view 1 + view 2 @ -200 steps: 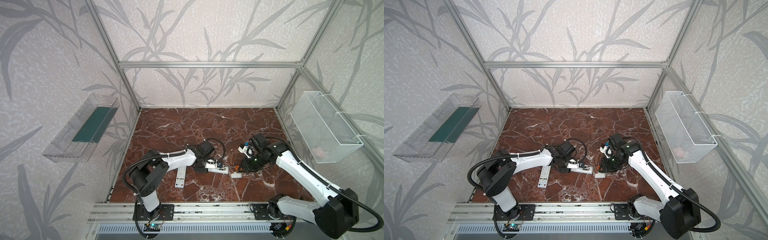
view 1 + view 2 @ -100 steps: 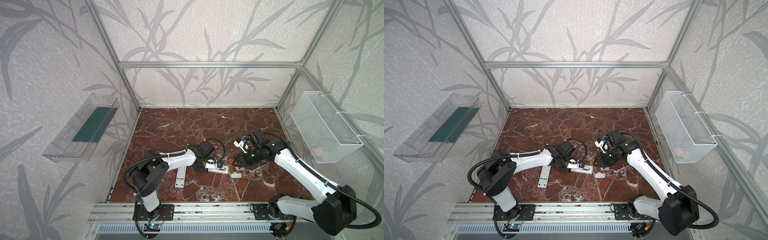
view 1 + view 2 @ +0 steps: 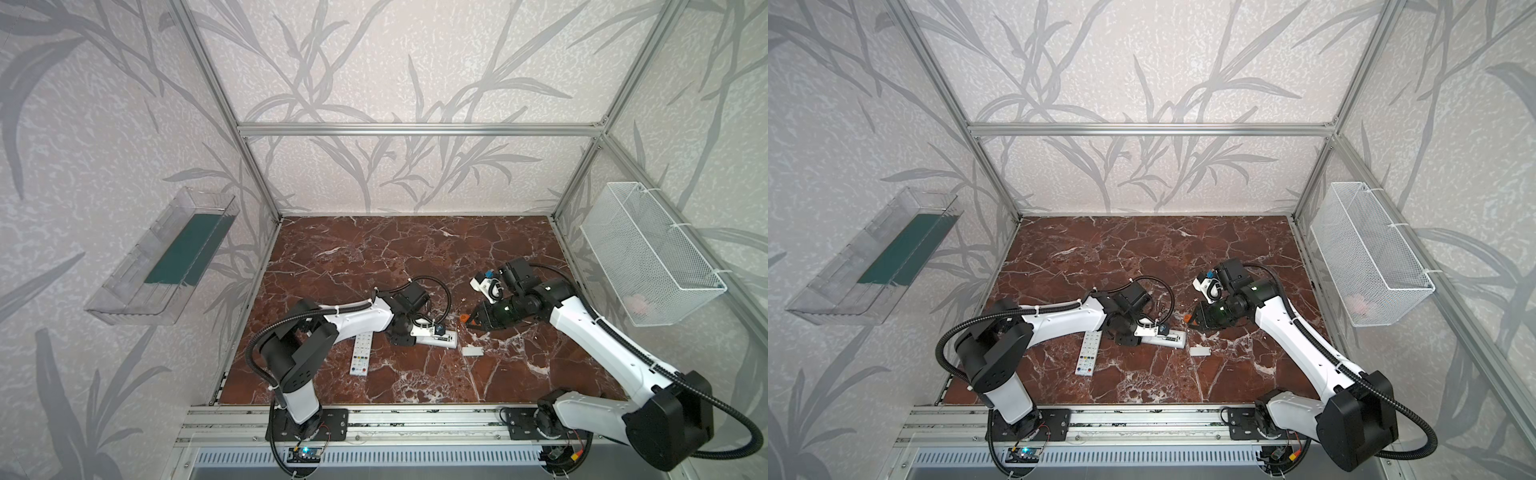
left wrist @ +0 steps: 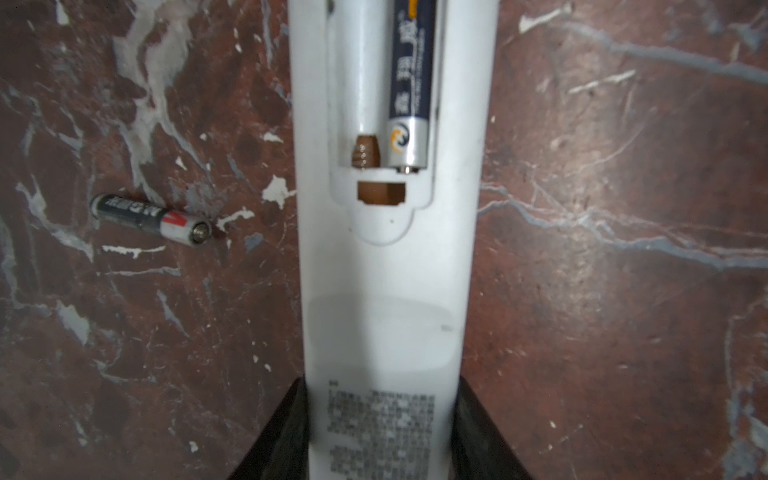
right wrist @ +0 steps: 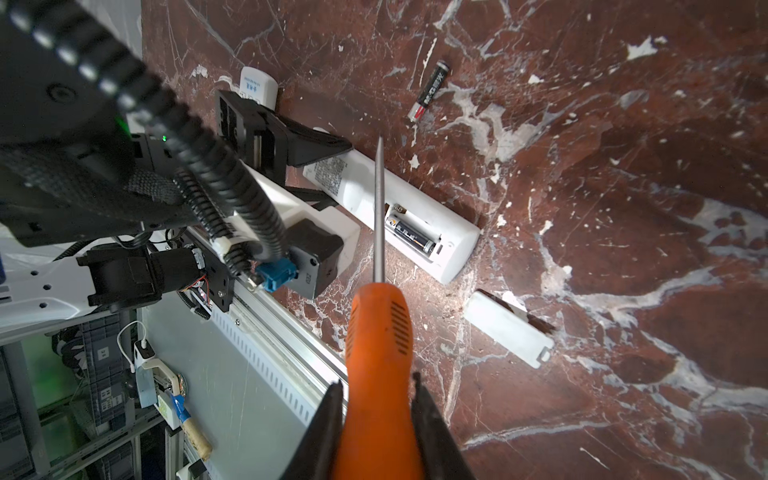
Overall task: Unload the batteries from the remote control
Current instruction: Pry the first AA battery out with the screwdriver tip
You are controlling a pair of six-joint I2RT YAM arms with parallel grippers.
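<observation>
My left gripper is shut on the printed end of a white remote control, which lies back-up on the marble. Its bay is open: one dark blue battery sits in one slot, and the other slot shows a bare spring. A loose black battery lies on the marble beside the remote. My right gripper is shut on an orange-handled screwdriver. Its shaft points across the remote near the bay. In both top views the right gripper hovers just right of the remote.
A flat white cover lies on the marble near the remote's free end. A second remote lies buttons-up by the left arm. A wire basket hangs on the right wall and a clear tray on the left wall.
My right arm has drawn slightly back and up from the cover with the screwdriver still in its grip. The left arm and the remote have stayed put.
</observation>
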